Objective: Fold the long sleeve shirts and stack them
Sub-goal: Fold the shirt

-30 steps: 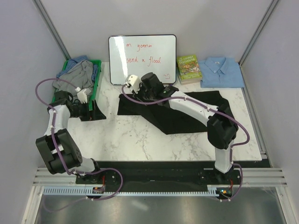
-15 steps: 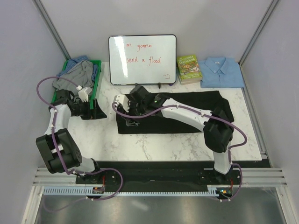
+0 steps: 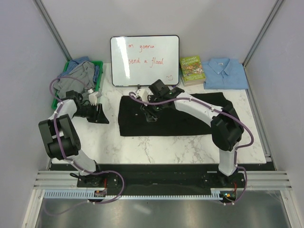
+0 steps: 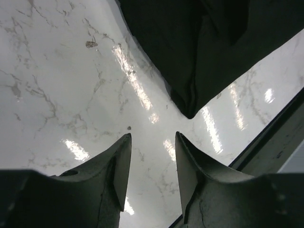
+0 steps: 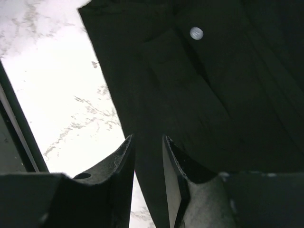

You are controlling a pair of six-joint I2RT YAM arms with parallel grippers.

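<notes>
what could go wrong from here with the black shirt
The right gripper is moving, partly open, well above the folded black shirt; closing lower down might pinch only the top layer and drag the fold apart. The left gripper, also open, points at the shirt's corner and could nudge it askew.

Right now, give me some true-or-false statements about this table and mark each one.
The black shirt lies on the table. True.
The left hand grips the black shirt. False: it is open and empty, near the shirt's corner.
The book lies on the blue shirt. False: it lies beside it.
The green bin holds crumpled clothes. True.
The whiteboard is blank. False: it bears red writing.
</notes>
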